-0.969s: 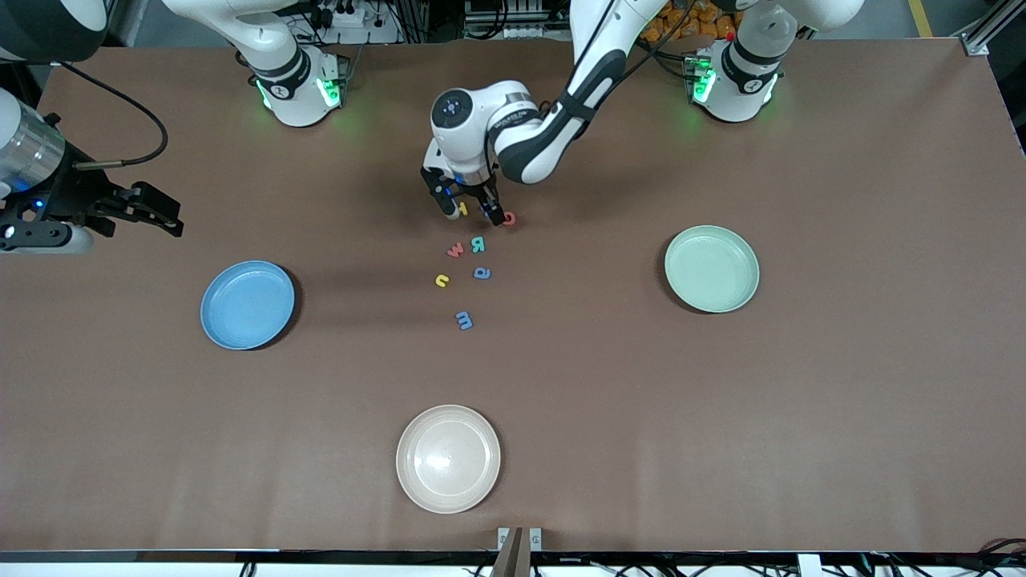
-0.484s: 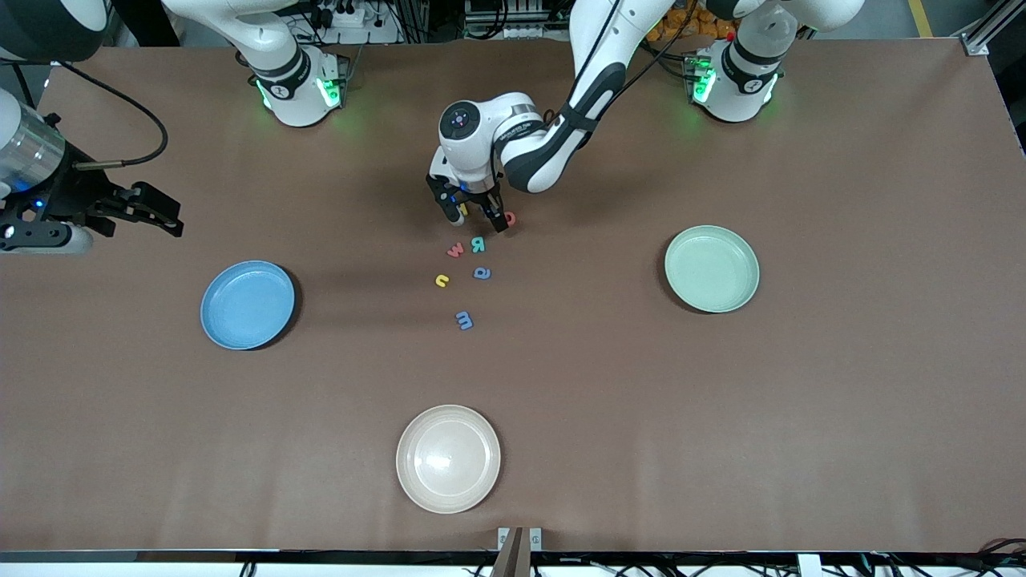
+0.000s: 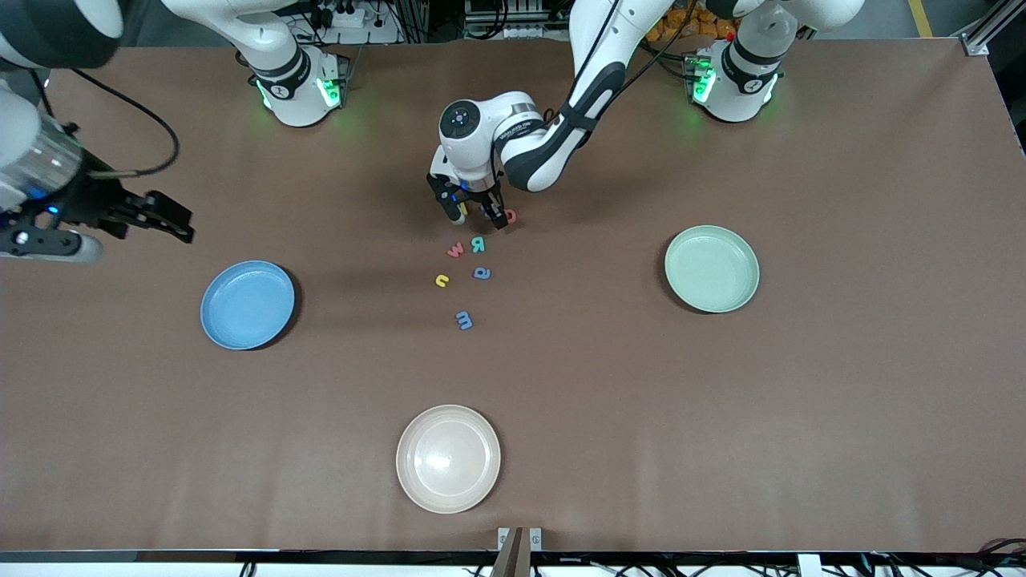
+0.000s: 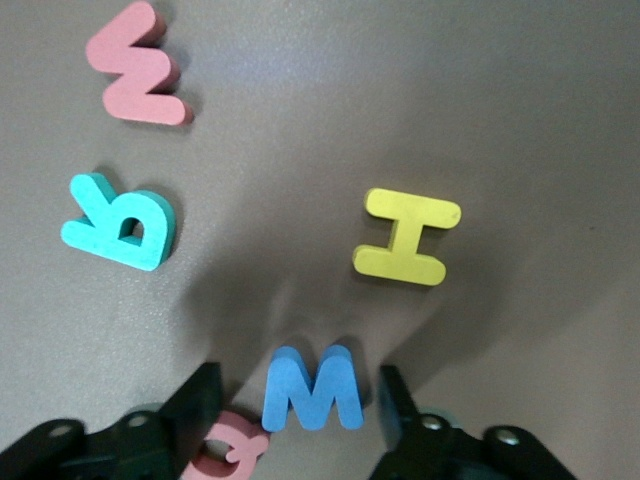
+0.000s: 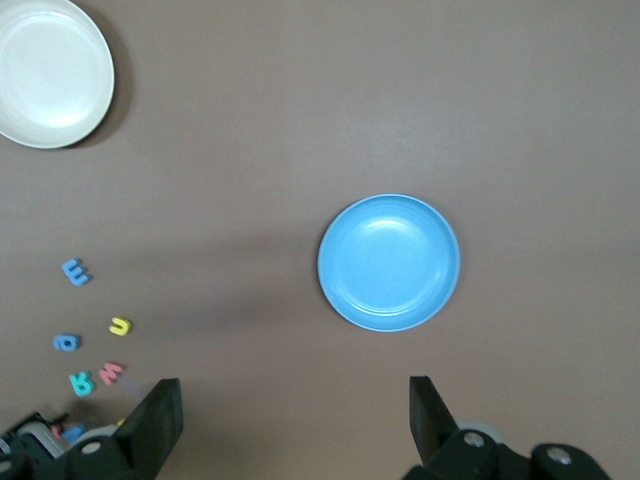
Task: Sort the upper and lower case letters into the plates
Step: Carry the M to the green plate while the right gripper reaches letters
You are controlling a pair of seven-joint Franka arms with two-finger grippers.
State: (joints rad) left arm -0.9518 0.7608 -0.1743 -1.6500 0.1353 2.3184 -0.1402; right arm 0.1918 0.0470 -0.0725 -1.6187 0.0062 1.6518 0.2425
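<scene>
Where front view hides it, blue M point(image 4: 312, 388) between left fingers point(image 4: 395, 405).

I see the letters clustered mid-counter point(image 3: 561, 385): the M point(image 4: 312, 388) sits between the left gripper's point(image 3: 474, 214) fingers, with the H point(image 4: 405, 237) and Q point(image 4: 232, 450) beside it. The W point(image 3: 455, 249), R point(image 3: 478, 244), a point(image 3: 481, 273), u point(image 3: 442, 280) and m point(image 3: 464, 320) lie nearer the front camera. Neither end plate holds a letter.
</scene>
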